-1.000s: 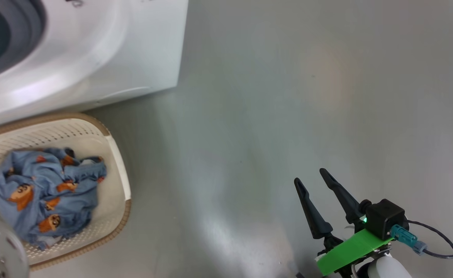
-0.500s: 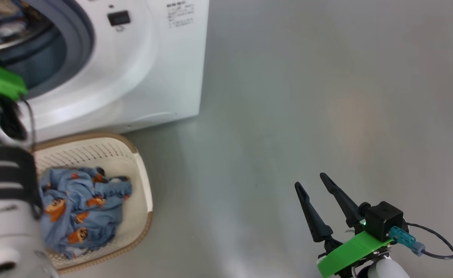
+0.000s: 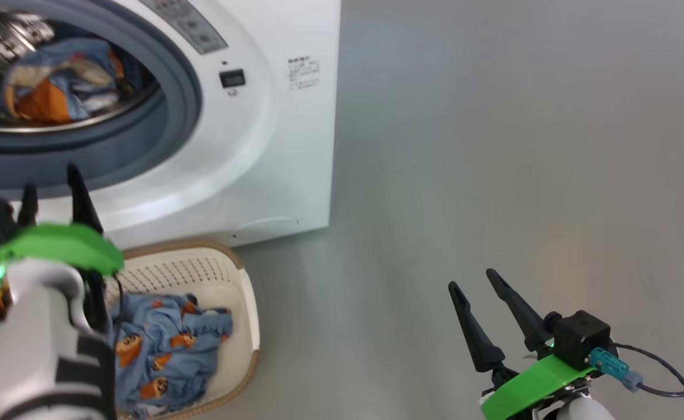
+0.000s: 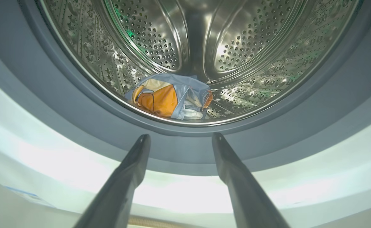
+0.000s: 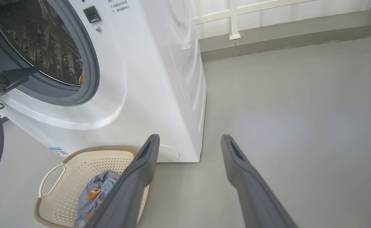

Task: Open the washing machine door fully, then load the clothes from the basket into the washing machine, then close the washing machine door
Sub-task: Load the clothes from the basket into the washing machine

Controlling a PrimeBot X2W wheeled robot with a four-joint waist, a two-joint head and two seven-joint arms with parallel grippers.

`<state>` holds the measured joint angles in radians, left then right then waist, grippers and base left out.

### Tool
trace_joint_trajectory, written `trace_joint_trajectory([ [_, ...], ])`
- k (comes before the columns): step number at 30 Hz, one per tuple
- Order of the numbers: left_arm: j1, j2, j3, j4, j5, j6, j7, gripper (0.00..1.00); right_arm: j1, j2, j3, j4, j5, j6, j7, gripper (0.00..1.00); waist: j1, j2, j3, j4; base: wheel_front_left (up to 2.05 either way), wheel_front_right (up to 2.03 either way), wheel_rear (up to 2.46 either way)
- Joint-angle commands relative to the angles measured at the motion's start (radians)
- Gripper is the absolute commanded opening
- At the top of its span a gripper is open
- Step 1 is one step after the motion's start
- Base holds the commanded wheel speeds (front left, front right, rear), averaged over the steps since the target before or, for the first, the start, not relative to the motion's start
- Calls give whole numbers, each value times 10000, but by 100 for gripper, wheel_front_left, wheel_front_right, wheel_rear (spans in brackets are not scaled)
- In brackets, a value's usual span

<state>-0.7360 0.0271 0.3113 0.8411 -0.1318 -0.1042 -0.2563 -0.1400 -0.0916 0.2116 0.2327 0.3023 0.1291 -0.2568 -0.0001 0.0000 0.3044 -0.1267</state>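
Washing machine (image 3: 283, 151): sat white and boxy at the upper left of the head view, mouth uncovered, grey gasket (image 3: 187, 111) ringing a perforated steel drum (image 4: 160, 38). Held a bunch of clothes (image 4: 169, 99) low in that drum, blue with orange and a little white. More of the same blue print lay heaped in the basket (image 3: 172, 271), set on the floor (image 3: 493, 175) just in front of the machine's base. Against half a second before: whole head view had shifted, so camera moved, not machine or basket; took in far more of the drum and the garment inside it. Left gripper (image 3: 50, 179): showed both dark fingers where only its green mount had shown before. Hovered just outside the gasket's lower lip, basket below it, pointed into the drum, fingers spread wide, gripping nothing. Right gripper (image 3: 471, 279): hung well apart at the lower right over bare floor, posed as before, fingers just as wide, likewise empty. Floor: smooth, grey, faintly glossy. Beyond the machine, in the right wrist view: a grey kerb (image 5: 283, 34) beneath white rail bars (image 5: 232, 19).
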Motion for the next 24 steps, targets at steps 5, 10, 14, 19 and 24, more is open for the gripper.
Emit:
trace_joint_trajectory([
  [5, 2071, 239, -448, -1449, -409, -162, -55, 100, 302, 138, 195, -185, 54, 16, -49, 100, 1, 0, -993, 280, 0, 0, 0],
  [10, 3708, 234, -1156, -2422, -1227, 49, -55, 100, 566, 165, 62, -198, 33, 16, -49, 100, 1, 0, -1627, 429, 0, 0, 0],
  [14, 5033, 233, -1831, -3414, -1707, 458, -55, 100, 850, 100, -67, -220, -7, 16, -49, 100, 1, 0, -2125, 576, 0, 0, 0],
  [19, 6305, 233, -2261, -4589, -1986, 907, -55, 100, 1028, 57, -138, -262, -60, 16, -49, 100, 1, 0, -2503, 655, 0, 0, 0],
  [24, 7662, 232, -2472, -5861, -2172, 1343, -55, 100, 1176, 48, -229, -370, -118, 16, -49, 100, 1, 0, -2788, 797, 0, 0, 0],
])
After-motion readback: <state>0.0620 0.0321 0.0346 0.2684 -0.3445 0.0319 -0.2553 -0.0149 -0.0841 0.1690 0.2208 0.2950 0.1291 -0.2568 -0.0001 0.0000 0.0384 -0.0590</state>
